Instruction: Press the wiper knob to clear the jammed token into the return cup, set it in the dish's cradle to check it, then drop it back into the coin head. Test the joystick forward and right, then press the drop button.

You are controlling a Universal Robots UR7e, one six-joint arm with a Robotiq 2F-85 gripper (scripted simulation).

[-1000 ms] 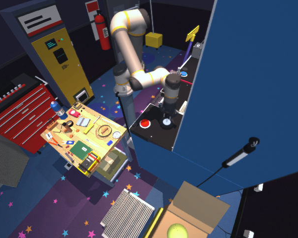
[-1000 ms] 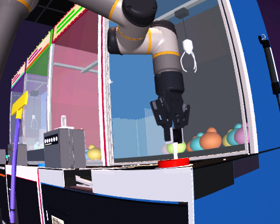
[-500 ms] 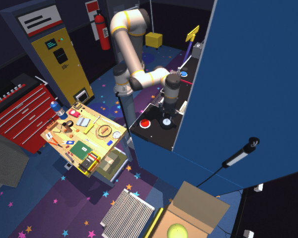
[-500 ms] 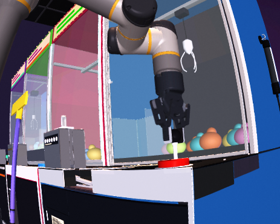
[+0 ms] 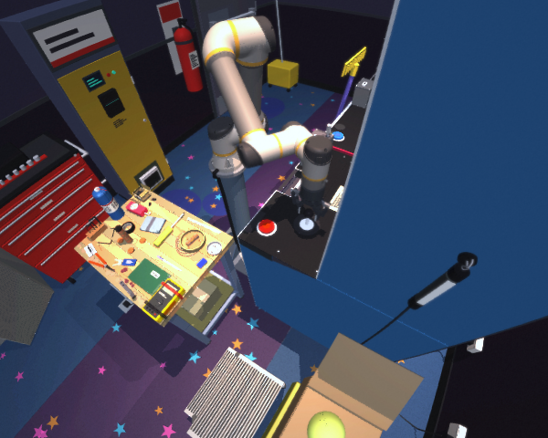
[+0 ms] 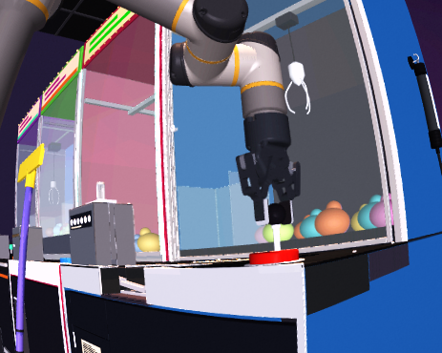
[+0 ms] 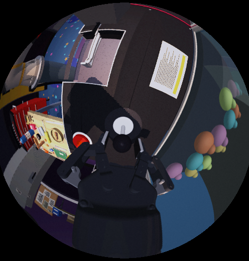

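The joystick's black ball [image 7: 122, 143] tops a thin white stick rising from a round white base [image 5: 307, 224] on the black control panel. My gripper [image 7: 122, 144] hangs over it, open, with the ball [image 6: 279, 212] between its fingers and nothing held. The red drop button [image 5: 267, 227] sits on the panel just left of the joystick, seen as a red disc [image 6: 274, 256] in the second side camera. The grey coin head [image 6: 94, 232] stands farther along the machine's front. The token, the wiper knob, the return cup and the dish are not visible.
A cardboard box [image 5: 347, 396] holding a green ball stands on the floor below the cabinet. The claw machine's glass front [image 6: 280, 143] rises just behind the joystick, with plush balls inside. A cluttered wooden workbench [image 5: 154, 243] and a red tool chest [image 5: 38, 212] stand left of the panel.
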